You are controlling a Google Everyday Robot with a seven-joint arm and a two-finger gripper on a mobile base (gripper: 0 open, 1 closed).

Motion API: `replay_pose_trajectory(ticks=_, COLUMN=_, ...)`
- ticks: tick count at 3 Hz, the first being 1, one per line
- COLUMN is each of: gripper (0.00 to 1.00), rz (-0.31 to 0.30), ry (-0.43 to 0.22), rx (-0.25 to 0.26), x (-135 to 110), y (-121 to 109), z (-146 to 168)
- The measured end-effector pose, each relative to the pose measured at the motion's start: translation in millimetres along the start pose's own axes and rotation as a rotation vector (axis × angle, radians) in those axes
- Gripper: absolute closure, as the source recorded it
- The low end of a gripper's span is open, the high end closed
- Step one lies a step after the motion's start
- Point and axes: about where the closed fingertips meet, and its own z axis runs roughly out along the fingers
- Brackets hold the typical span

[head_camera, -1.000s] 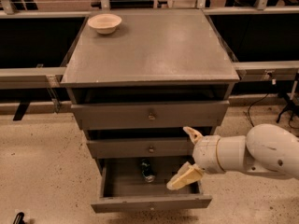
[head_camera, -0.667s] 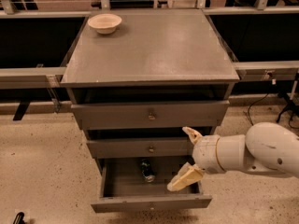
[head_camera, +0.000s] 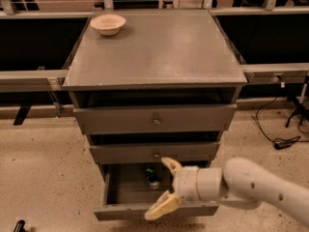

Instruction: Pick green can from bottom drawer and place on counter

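Observation:
The green can lies on its side inside the bottom drawer, which is pulled open, near the drawer's back middle. My gripper is open, with cream fingers spread above and below; it hovers over the drawer's right front part, just to the right of the can and not touching it. The counter is the flat grey top of the cabinet, well above the gripper.
A cream bowl sits at the counter's back left corner. The two upper drawers are slightly ajar with small knobs. Black cables lie on the speckled floor at right. Grey rails run behind the cabinet on both sides.
My gripper has shifted a little to the left, closer to the can. The can and drawer have not moved.

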Motion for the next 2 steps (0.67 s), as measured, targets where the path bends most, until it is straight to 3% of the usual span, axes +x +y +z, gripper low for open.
replay_pose_trajectory(ticks=1, gripper=0.0, rz=0.078, ry=-0.089, rx=0.027, x=28.5, y=13.8, z=51.3)
replay_pose_trajectory(ticks=2, gripper=0.0, rz=0.128, ry=-0.101, rx=0.073, x=46.4, y=2.7, z=65.8)
